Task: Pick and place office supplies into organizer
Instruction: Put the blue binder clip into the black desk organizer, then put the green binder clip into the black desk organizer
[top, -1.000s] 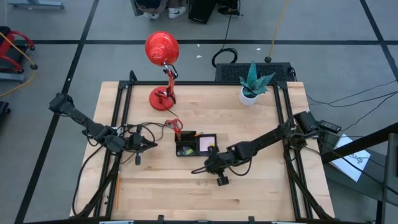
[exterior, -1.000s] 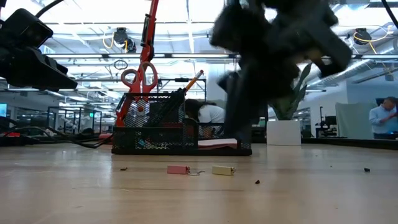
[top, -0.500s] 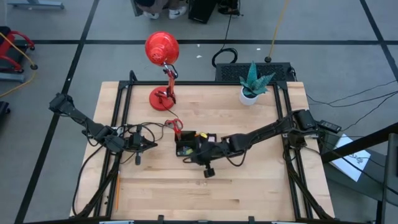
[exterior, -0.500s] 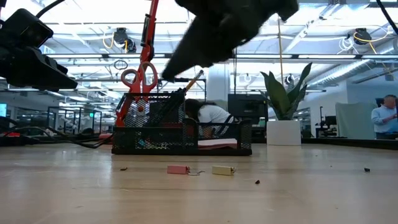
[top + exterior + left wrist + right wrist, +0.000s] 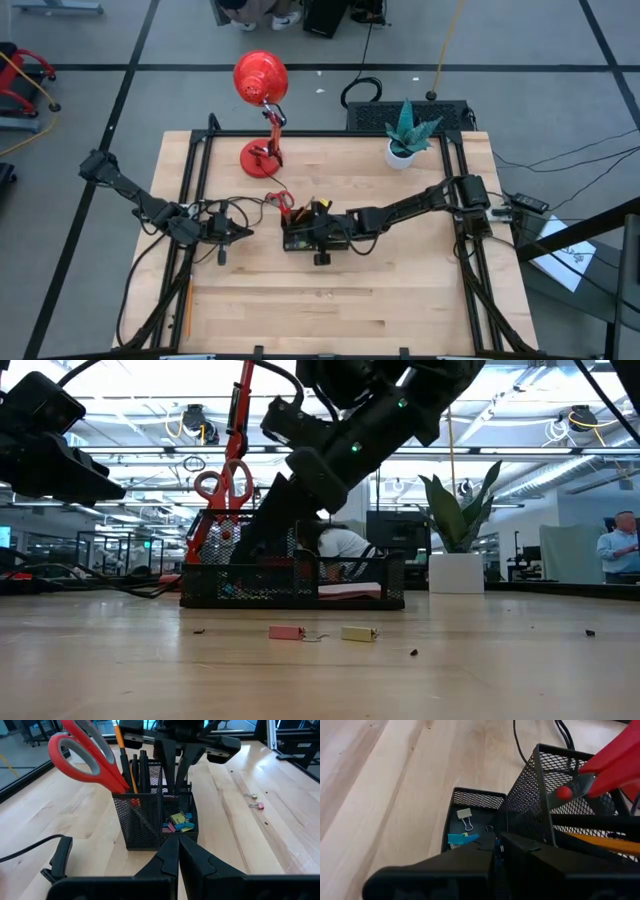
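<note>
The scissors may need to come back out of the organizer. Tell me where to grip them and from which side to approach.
Grip the red-handled scissors by their handle loops, coming from above. They stand blades-down in the tall mesh cup of the organizer, so only the handles rise clear of the rim. The loops lean outward, away from the orange pencil and black pens, so approaching on that outer side looks least likely to snag.

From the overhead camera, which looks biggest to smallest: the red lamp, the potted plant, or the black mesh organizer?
1. Red lamp, clearly largest.
2. Potted plant and black organizer: they look alike in size, and the arm hides part of the organizer, so I won't rank them.
</note>
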Robot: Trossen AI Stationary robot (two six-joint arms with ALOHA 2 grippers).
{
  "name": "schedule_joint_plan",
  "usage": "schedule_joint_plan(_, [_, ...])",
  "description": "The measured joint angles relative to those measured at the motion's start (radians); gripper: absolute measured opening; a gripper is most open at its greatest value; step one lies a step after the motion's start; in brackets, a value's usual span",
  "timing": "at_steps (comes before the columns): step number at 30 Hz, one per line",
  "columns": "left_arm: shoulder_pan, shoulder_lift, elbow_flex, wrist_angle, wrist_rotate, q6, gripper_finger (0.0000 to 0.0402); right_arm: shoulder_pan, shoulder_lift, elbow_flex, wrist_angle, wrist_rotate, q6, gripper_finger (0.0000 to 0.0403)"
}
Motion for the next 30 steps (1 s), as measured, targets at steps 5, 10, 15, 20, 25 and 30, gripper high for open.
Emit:
schedule_joint_plan(5, [0.0, 0.0, 0.0, -0.004, 0.0, 0.0, 0.0019, -0.004, 0.0, 0.0, -0.002, 0.002, -0.022, 0.0011])
schedule_joint_plan(10, [0.0, 0.0, 0.0, -0.016, 0.001, 0.0, 0.0019, 0.01, 0.0, 0.0, -0.001, 0.027, -0.065, 0.0033])
schedule_joint_plan(15, [0.0, 0.0, 0.0, -0.016, 0.002, 0.0, 0.0019, 0.01, 0.0, 0.0, -0.002, 0.026, -0.061, 0.0064])
schedule_joint_plan(20, [0.0, 0.0, 0.0, -0.016, 0.004, -0.005, 0.0019, 0.01, 0.0, 0.0, 0.001, 0.03, -0.06, 0.0089])
schedule_joint_plan(25, [0.0, 0.0, 0.0, -0.015, 0.004, -0.006, 0.0019, 0.029, -0.026, -0.001, 0.008, 0.051, -0.089, 0.0094])
schedule_joint_plan(30, [0.0, 0.0, 0.0, -0.015, 0.01, -0.008, 0.0019, 0.081, -0.106, -0.001, 0.016, 0.049, -0.158, 0.0087])
